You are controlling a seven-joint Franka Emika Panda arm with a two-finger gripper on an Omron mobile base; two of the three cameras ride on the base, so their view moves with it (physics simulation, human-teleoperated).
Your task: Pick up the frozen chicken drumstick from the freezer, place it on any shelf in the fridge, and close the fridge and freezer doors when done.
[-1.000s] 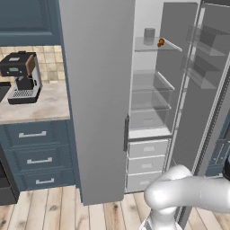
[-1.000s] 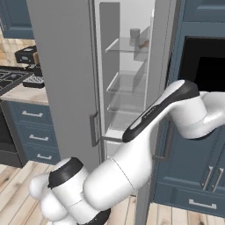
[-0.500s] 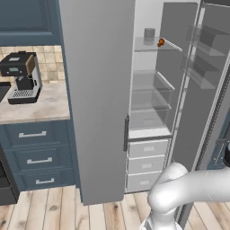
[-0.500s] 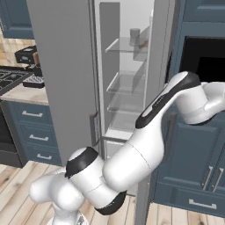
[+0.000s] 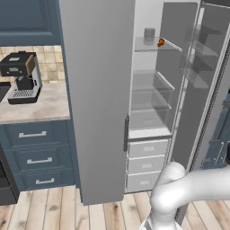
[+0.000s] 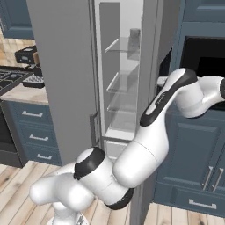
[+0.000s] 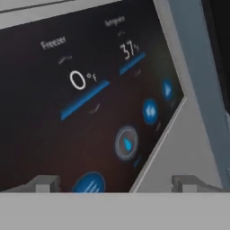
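the white arm [image 6: 149, 132] reaches from the base up past the open fridge door [image 5: 204, 90]. in the hand view the hand [image 7: 116, 183] has its two small grey tips set wide apart with nothing between them, close against a flat, glossy dark dispenser panel [image 7: 81, 99] with blue lights and pale lettering, framed in smooth grey. the frozen chicken drumstick [image 5: 161, 42], a tiny lumpy orange-brown piece, lies well apart from the hand, on the top glass shelf [image 5: 155, 45] of the fridge [image 5: 150, 90], near that shelf's front right corner, just beside a grey cylinder [image 5: 149, 36]. clear glass shelves sit below it, then plain grey-white drawers [image 5: 148, 161]. a tall flat grey door [image 5: 96, 99] with a bar handle stands left of the fridge. farther left, a black coffee machine [image 5: 22, 76] sits on a speckled beige tabletop [image 5: 40, 105].
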